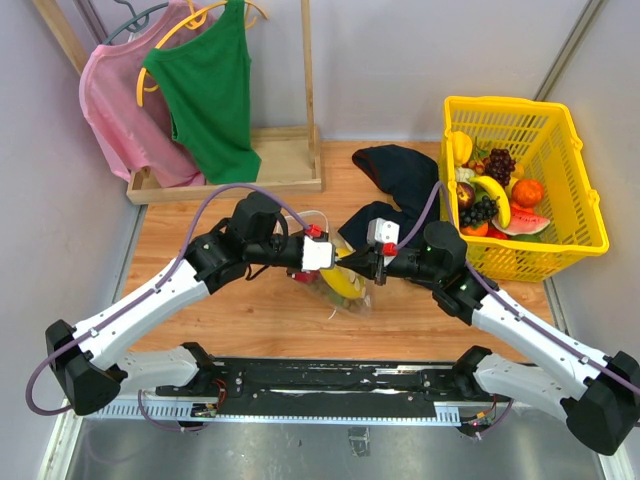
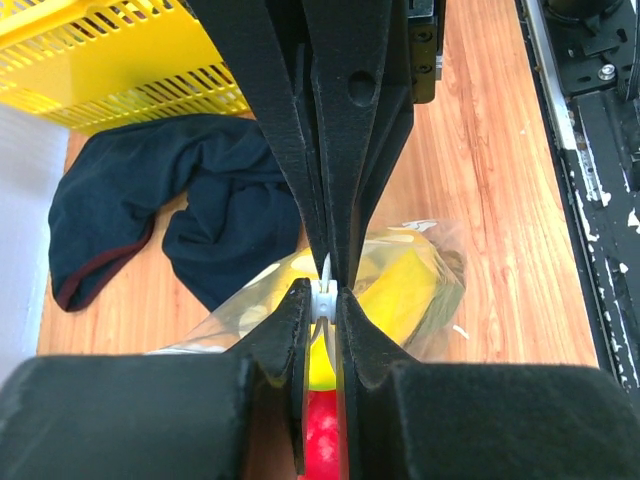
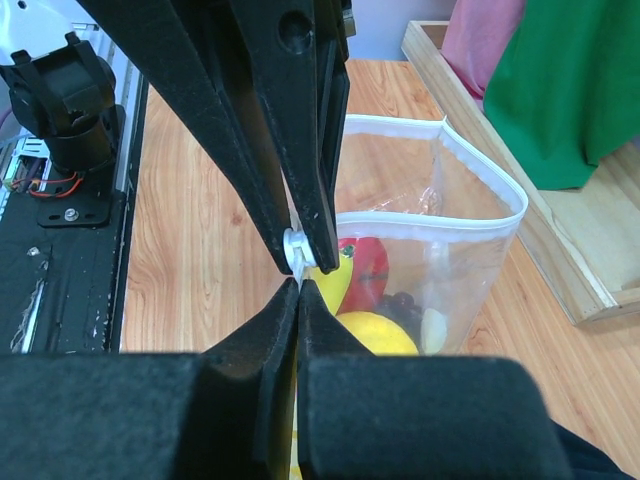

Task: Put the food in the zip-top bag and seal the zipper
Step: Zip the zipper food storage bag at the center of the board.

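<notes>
Loaded zip-top bag lies just in front of navy cloth, food inside. Left gripper & right gripper both clamped on zipper (mouth partly agape). Film's thin, floppy, prob. slick; hold the stiffer strip, not the walls.

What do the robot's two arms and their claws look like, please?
Both arms have white shells and black joints, the left arm and right arm alike. A purple cable loops along each. Each wrist carries a white box with red trim. The left claw and right claw have black, tapering fingers.
</notes>
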You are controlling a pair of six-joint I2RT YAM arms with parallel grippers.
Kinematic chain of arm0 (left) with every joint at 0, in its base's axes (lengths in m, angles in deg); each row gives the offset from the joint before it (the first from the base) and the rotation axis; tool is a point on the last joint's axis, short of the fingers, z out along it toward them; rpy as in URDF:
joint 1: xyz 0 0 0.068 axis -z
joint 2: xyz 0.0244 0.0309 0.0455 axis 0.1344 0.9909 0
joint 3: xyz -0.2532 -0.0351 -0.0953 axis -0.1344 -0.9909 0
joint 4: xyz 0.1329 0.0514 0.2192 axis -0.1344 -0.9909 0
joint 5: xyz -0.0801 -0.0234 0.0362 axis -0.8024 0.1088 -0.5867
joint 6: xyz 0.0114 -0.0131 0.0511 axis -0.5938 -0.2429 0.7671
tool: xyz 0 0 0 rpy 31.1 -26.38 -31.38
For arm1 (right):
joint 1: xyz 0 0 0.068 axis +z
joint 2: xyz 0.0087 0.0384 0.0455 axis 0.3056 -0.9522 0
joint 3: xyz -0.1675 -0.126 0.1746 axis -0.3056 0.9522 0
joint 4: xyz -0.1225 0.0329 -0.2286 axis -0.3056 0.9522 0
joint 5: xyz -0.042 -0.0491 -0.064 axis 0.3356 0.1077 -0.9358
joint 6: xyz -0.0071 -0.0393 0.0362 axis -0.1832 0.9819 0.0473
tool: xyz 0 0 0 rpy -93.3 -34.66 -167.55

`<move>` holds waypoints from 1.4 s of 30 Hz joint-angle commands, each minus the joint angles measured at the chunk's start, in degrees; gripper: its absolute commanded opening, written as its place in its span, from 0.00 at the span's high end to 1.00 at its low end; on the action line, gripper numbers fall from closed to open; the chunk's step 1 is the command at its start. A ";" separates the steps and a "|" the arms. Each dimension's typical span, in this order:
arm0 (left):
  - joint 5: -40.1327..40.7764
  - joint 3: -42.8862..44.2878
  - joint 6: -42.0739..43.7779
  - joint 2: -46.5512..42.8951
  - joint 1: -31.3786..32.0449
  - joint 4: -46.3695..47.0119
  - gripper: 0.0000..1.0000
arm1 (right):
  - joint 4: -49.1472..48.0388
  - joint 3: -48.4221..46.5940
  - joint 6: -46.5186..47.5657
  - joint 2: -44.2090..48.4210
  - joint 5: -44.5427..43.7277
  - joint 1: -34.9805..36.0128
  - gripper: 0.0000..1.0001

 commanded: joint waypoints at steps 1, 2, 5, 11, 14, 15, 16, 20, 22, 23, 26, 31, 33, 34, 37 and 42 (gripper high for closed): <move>0.97 1.93 0.45 0.08 -0.05 -2.26 0.99 | 0.53 -2.18 1.35 1.56 0.31 -0.44 0.99; 1.69 2.05 0.44 -0.03 -0.05 -2.60 0.99 | 0.91 -2.20 1.22 1.90 0.36 -0.41 0.99; 3.37 2.28 0.31 -0.24 -0.05 -3.97 0.97 | 1.93 -2.36 1.25 2.59 0.23 -0.39 0.99; 6.31 2.44 -1.10 -0.82 -0.04 -5.34 0.95 | 3.47 -2.62 0.84 3.35 -2.15 -0.41 0.99; 7.07 2.34 -2.00 -0.90 -0.04 -5.16 0.96 | 3.71 -2.76 0.66 3.59 -1.99 -0.41 0.99; 7.45 2.34 -2.34 -0.90 -0.05 -4.91 0.96 | 4.07 -3.01 0.64 3.63 -1.92 -0.38 0.99; 7.86 2.34 -2.49 -0.83 -0.05 -4.78 0.97 | 3.97 -2.92 0.64 3.59 -1.79 -0.39 0.99; 5.60 2.56 -1.60 -0.48 -0.05 -3.87 1.00 | 1.58 -2.19 0.23 3.48 -1.34 -0.37 0.98; 3.15 2.51 -1.14 -0.33 -0.05 -2.82 1.00 | 1.29 -2.32 0.20 2.92 -0.73 -0.39 0.84; 2.35 2.56 -1.19 -0.17 -0.05 -2.39 0.99 | 1.34 -2.53 0.20 2.43 -0.15 -0.44 0.79; 0.86 2.76 -1.28 0.35 -0.05 -1.28 1.00 | 1.22 -3.19 -0.33 0.78 0.97 -0.36 0.60; -0.95 3.42 -1.40 1.25 -0.05 -1.05 1.00 | -0.97 -3.35 -1.67 -1.92 0.69 -0.32 0.46; -1.59 3.56 -1.62 1.38 -0.06 -0.55 1.00 | -1.88 -3.54 -2.22 -3.28 0.67 -0.24 0.41; -1.96 3.58 -1.69 1.43 -0.05 -0.36 1.00 | -2.20 -3.65 -2.52 -3.86 0.54 -0.15 0.40; -2.63 3.65 -2.03 1.58 -0.05 -0.04 1.00 | -2.59 -3.96 -2.85 -5.09 -0.83 0.62 0.45; -1.86 3.68 -2.32 1.92 -0.05 -1.23 1.00 | -2.99 -3.54 -2.87 -4.32 -2.23 0.69 0.89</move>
